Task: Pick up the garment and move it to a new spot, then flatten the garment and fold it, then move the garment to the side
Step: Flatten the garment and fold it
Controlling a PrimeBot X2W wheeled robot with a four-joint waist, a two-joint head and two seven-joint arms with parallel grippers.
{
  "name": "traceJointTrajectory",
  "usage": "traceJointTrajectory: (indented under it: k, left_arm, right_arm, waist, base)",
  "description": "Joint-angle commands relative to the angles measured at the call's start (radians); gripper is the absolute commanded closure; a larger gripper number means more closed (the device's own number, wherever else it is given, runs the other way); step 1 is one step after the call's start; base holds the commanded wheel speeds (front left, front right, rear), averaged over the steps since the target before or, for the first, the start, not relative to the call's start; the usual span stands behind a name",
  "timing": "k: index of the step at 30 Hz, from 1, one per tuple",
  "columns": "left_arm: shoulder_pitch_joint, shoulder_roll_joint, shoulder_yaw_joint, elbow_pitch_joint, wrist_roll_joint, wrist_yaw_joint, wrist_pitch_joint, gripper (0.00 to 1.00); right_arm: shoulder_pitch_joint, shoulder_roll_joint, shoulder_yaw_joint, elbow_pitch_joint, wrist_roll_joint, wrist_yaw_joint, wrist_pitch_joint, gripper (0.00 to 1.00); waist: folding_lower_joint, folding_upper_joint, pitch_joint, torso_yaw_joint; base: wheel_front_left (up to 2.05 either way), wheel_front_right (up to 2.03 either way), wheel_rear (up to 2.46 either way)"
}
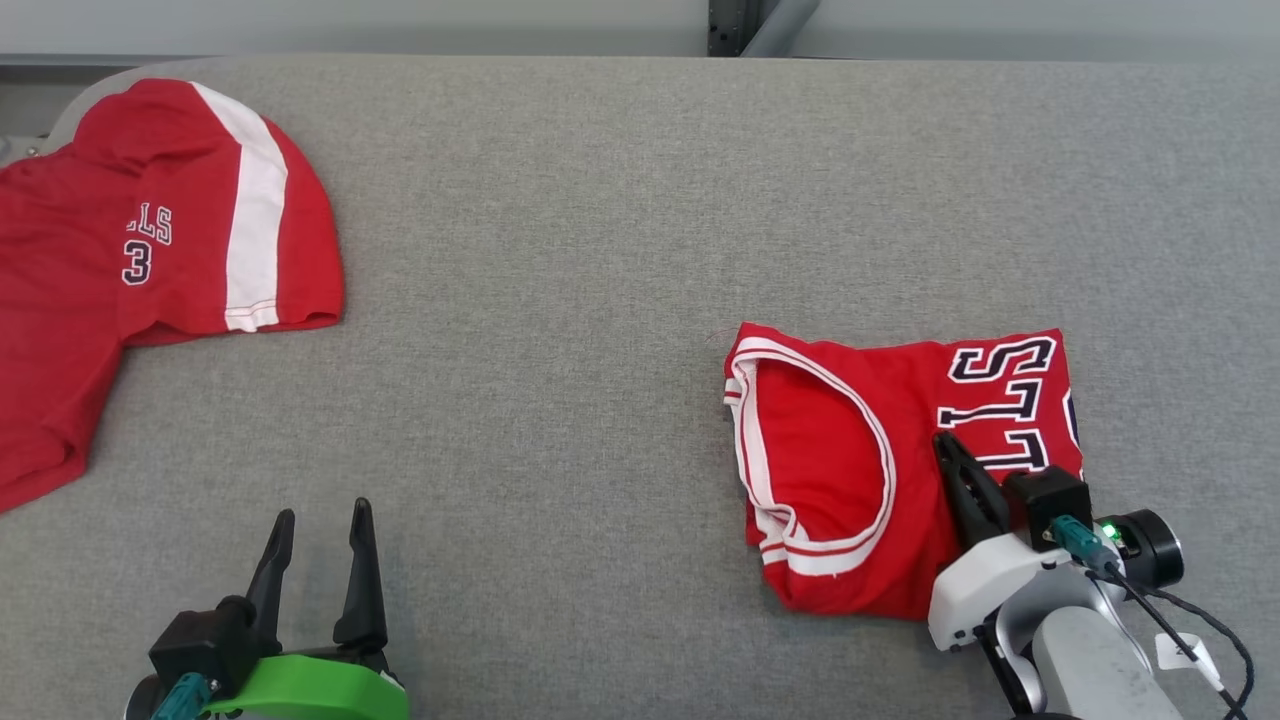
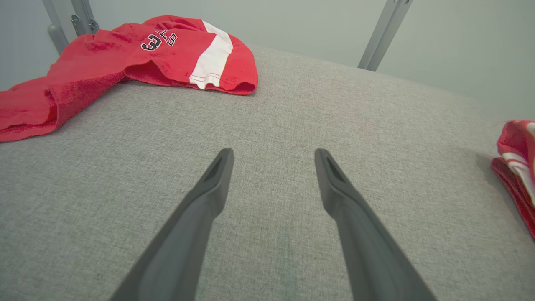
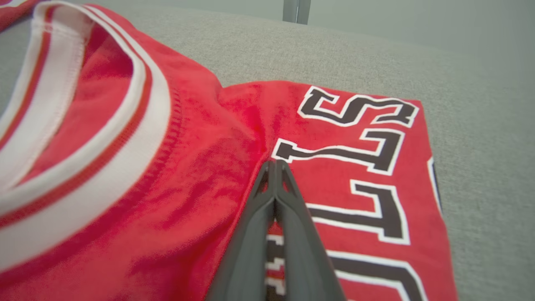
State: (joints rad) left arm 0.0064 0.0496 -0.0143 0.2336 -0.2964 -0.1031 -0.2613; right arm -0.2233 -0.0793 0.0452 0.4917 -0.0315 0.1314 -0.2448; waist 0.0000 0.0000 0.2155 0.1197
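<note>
The garment (image 1: 850, 470) is a red jersey with white trim and black lettering, folded into a compact rectangle at the right of the grey table (image 1: 560, 300). My right gripper (image 1: 945, 445) is shut, its fingers pressed together with the tips resting on top of the jersey beside the lettering. The right wrist view shows those tips (image 3: 274, 164) meeting at a crease in the garment (image 3: 200, 167); I cannot tell whether any cloth is pinched. My left gripper (image 1: 322, 512) stands open over bare table at the lower left, with nothing between its fingers (image 2: 217, 175). The garment's edge (image 2: 516, 142) shows at the right of the left wrist view.
A second red jersey (image 1: 120, 250) with a white stripe lies spread at the far left corner, partly over the table edge, also seen as a red jersey (image 2: 125, 54) in the left wrist view. Metal frame posts (image 1: 740, 25) rise behind the table.
</note>
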Motion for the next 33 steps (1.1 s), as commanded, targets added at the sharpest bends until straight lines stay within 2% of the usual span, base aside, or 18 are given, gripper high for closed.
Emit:
traceJointTrajectory:
  k: [1, 3, 8, 10, 20, 25, 28, 33]
  left_arm:
    - [-0.015, 0.003, 0.007, 0.002, 0.007, -0.003, -0.004, 0.0]
    - [-0.016, 0.003, 0.011, 0.004, 0.0, -0.005, -0.004, 0.0]
    - [-0.014, 0.002, 0.003, 0.011, -0.009, -0.01, -0.004, 0.0]
    - [-0.015, 0.002, 0.0, 0.012, -0.013, -0.009, -0.004, 0.0]
    - [-0.011, 0.002, -0.006, 0.015, -0.011, -0.003, -0.004, 0.0]
    - [-0.007, 0.002, -0.007, 0.02, -0.011, -0.002, -0.004, 0.0]
    - [0.0, 0.002, -0.008, 0.022, -0.014, 0.0, -0.004, 0.0]
    - [0.014, 0.002, -0.003, 0.019, -0.012, 0.003, -0.004, 0.0]
  right_arm:
    - [-0.023, 0.005, 0.014, 0.026, -0.019, -0.002, -0.013, 1.0]
    - [-0.038, 0.014, 0.025, 0.043, -0.029, -0.002, -0.019, 1.0]
    - [0.009, 0.023, 0.066, -0.092, -0.054, -0.002, -0.02, 1.0]
    - [0.037, 0.027, 0.097, -0.1, -0.051, -0.002, -0.02, 1.0]
    - [0.073, 0.028, 0.264, -0.096, -0.018, -0.002, -0.02, 1.0]
    - [0.067, 0.027, 0.341, -0.018, -0.003, -0.002, -0.02, 1.0]
    - [0.042, 0.027, 0.367, 0.004, 0.015, -0.002, -0.02, 1.0]
    - [0.028, 0.027, 0.373, -0.05, 0.037, -0.002, -0.021, 1.0]
  waist:
    - [0.0, 0.0, 0.014, 0.021]
    - [0.0, 0.0, 0.018, 0.03]
    - [0.0, 0.0, 0.019, 0.05]
    - [0.0, 0.0, 0.016, 0.055]
    - [0.0, 0.0, 0.001, 0.058]
    - [0.0, 0.0, -0.01, 0.059]
    - [0.0, 0.0, -0.016, 0.058]
    - [0.0, 0.0, -0.029, 0.049]
  base:
    - [0.0, 0.0, 0.0]
    - [0.0, 0.0, 0.0]
    - [0.0, 0.0, 0.0]
    - [0.0, 0.0, 0.0]
    - [0.0, 0.0, 0.0]
    - [0.0, 0.0, 0.0]
    - [0.0, 0.0, 0.0]
    - [0.0, 0.0, 0.0]
